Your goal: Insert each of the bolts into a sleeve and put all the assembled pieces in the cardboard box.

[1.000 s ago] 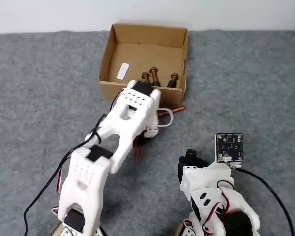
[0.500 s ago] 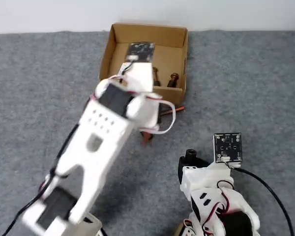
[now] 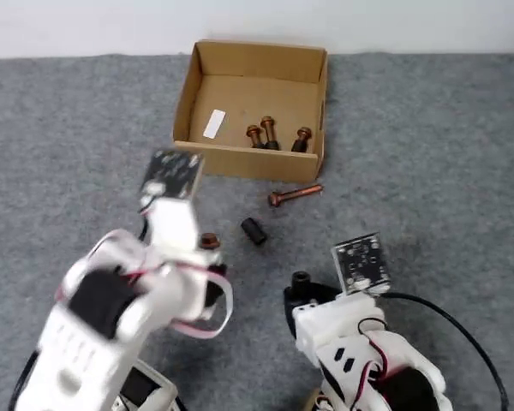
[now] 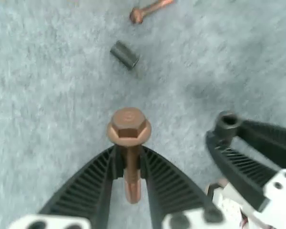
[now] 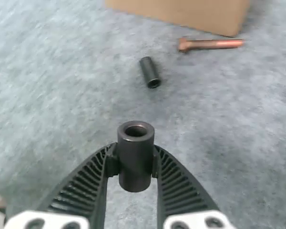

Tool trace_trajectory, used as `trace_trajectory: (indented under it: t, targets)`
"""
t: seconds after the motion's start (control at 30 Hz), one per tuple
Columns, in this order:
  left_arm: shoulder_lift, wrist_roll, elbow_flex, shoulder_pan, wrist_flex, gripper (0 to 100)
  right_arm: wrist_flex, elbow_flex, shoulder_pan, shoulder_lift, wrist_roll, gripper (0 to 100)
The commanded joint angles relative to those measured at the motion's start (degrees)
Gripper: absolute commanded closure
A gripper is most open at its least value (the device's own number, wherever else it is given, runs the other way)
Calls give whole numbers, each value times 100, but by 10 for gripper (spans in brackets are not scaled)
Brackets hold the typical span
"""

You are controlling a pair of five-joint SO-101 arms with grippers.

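Gripper of left arm (image 4: 129, 157): clenched on held bolt (image 4: 129, 131), pinching the copper shank, hex head standing clear beyond the fingertips. Gripper of right arm (image 5: 135, 162): grasping held sleeve (image 5: 135, 151) around its middle, open bore facing outward past the tips. Seen from the left wrist, sits close beside the left one, bolt and sleeve near each other but apart. Farther out on grey table (image 3: 428, 154), lying flat: loose sleeve (image 3: 254, 230), and just past it loose bolt (image 3: 295, 195), near each other without touching. Beyond those, cardboard box (image 3: 248, 163), open on top, its front wall close to loose bolt. Inside, along that near wall: three assembled pieces (image 3: 267, 128) in a row, plus white slip (image 3: 214, 124) on the box floor.
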Motion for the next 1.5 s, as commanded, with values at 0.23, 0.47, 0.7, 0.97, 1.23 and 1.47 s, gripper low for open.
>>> trace_trajectory:
  t: [0.23, 0.47, 0.7, 0.97, 1.23, 1.47]
  targets:
    - [-2462, -62, 1323, -9, -1125, 995, -154, -97, -1332, 13, 440, 991]
    - [-3578, -79, 1965, 0, -1732, 995, -171, -88, -1912, 13, 466, 991]
    - [-4273, -53, 2712, 53, -2031, 995, -215, -97, -2299, 13, 475, 991]
    - [-4448, -53, 2853, 501, -2180, 995, -470, -97, -2651, 13, 536, 991]
    - [-4422, -44, 2853, 545, -2154, 995, -1086, -62, -2651, 66, 1011, 991]
    - [-4404, -44, 2870, 1029, -2180, 995, -1086, -53, -2633, 66, 1011, 991]
